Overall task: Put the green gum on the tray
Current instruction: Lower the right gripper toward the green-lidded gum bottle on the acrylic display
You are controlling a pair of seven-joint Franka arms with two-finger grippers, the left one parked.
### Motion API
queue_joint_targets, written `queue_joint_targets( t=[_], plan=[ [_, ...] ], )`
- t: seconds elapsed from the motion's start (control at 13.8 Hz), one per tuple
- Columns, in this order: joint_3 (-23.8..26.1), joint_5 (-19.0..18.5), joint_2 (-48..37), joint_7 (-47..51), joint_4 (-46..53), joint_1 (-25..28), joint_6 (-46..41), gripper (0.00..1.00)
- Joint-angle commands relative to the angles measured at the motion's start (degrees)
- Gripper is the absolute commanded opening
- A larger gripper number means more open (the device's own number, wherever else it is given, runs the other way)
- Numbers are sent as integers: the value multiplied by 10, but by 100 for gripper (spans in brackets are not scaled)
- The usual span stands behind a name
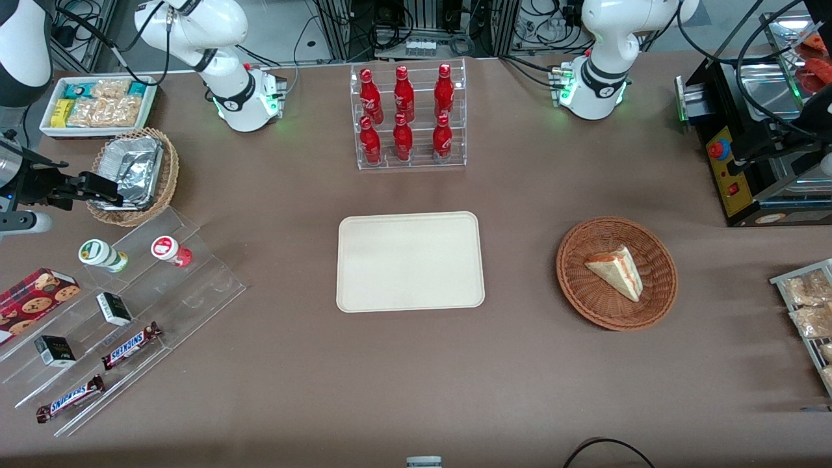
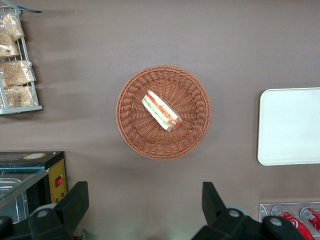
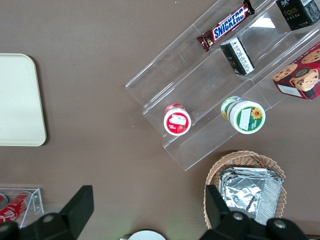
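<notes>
Snickers bars (image 1: 70, 398), their name readable on the wrappers, lie on the clear stepped stand (image 1: 195, 286), lower than the green gum (image 1: 103, 255), which stands beside the red-lidded bottle (image 1: 171, 251). Spread wide and holding nothing, the gripper (image 3: 145, 207) hovers above the table, near the gum but not over it. Nothing rests on the tray (image 1: 410, 260), well apart from the gripper; picking and placing remain, I judge.
</notes>
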Motion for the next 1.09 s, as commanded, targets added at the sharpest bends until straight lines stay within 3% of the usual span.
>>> queue_joint_targets(
  t=[0.0, 0.58, 0.73, 1.02],
  plan=[
    [-1, -9, 7, 12, 17, 4, -1, 99],
    [-2, -9, 10, -15, -29, 2, 40, 99],
    [-8, -16, 5, -75, -58, -4, 69, 99],
    [-9, -17, 4, -269, -101, -63, 127, 99]
  ],
)
